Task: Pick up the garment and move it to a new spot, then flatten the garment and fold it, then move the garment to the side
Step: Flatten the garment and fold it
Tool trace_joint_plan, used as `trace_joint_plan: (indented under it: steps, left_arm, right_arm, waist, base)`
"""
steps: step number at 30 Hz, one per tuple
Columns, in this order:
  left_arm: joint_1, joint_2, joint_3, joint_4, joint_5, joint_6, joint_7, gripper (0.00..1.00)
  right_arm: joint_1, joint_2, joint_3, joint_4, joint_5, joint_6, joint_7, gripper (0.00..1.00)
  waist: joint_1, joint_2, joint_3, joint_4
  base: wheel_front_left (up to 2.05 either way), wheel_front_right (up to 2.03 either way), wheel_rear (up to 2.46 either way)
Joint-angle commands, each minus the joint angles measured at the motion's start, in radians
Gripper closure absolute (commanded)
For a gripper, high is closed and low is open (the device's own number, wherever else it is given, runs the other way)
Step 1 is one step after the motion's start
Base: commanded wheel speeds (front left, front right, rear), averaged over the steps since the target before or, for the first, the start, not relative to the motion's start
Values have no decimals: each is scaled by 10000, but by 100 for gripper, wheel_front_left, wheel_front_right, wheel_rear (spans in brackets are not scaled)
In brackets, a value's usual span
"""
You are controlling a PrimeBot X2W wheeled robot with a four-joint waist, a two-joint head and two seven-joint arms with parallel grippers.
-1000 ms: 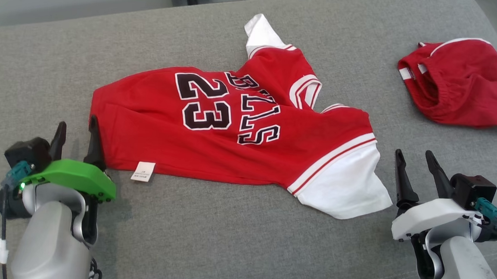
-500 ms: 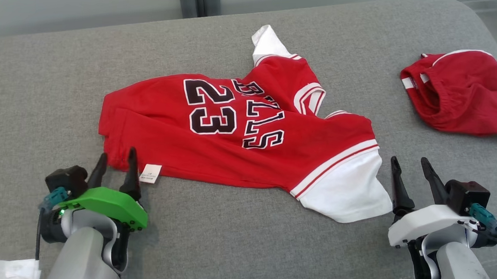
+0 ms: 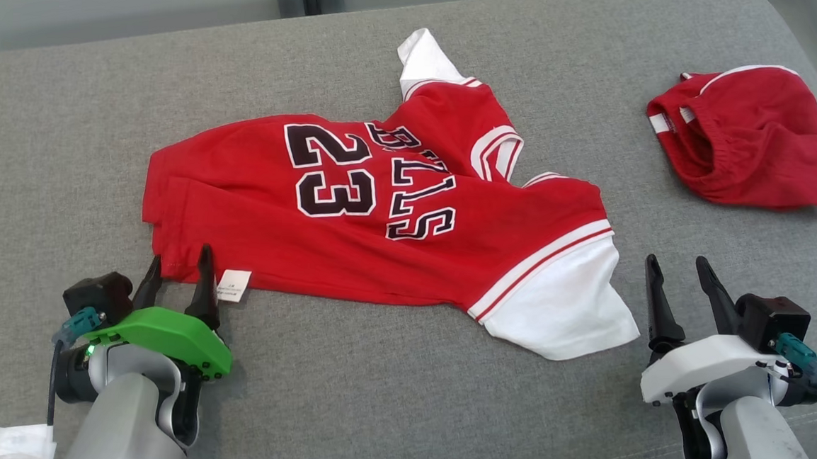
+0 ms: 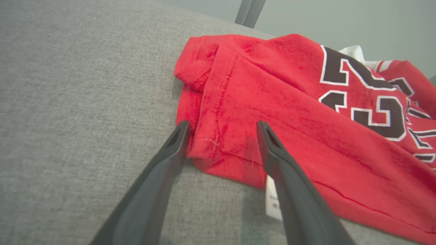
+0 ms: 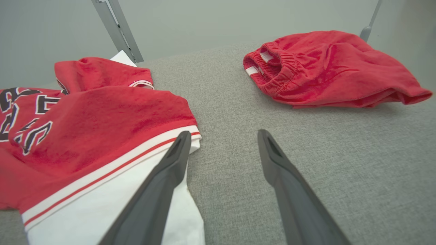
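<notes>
At 7 o'clock, with left gripper [image 3: 178, 256] spread wide astride the hem corner of the red jersey [image 3: 414, 258]; at 4 o'clock, with right gripper [image 3: 677, 261] spread wide too, just beside the white sleeve [image 3: 559, 317].

The garment [image 3: 350, 254] is soft red cloth with a matt, slightly fuzzy nap, its sleeves [image 3: 560, 303] smoother white cloth. The shorts [image 3: 761, 152] look the same fuzzy cloth. The bench [image 3: 398, 399] wears coarse grey woven fabric, matt. The left claw [image 3: 180, 257] and right claw [image 3: 676, 261] have dark matt plastic fingers [image 4: 160, 177]; their shells [image 3: 161, 331] are smooth plastic, faintly glossy.
</notes>
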Motion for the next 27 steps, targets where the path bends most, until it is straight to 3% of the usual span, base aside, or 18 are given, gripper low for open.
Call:
trace_joint_plan:
  steps: [1, 2, 16, 27]
  left_arm:
    - [-64, -2, -49, 94, -36, -28, 1, 58]
    - [-72, -24, -126, 179, -144, -29, 1, 100]
    - [746, 186, -439, -108, -882, -28, 0, 100]
    - [2039, 649, -1589, -304, -1992, -28, 0, 100]
  right_arm:
    - [-7, -2, -7, -14, -9, -9, -25, 0]
    - [-17, 0, 4, 8, 3, -11, -25, 0]
    - [408, 82, -196, 286, 105, -9, -25, 0]
    - [993, 385, -186, 638, 12, -11, -25, 0]
  waist:
    - [0, -1, -4, 3]
    - [0, -1, -8, 1]
    - [0, -1, -927, 664]
    - [0, -1, -2008, 1637]
  base:
    - [0, 0, 0]
    - [0, 0, 0]
    - [0, 0, 0]
    - [0, 0, 0]
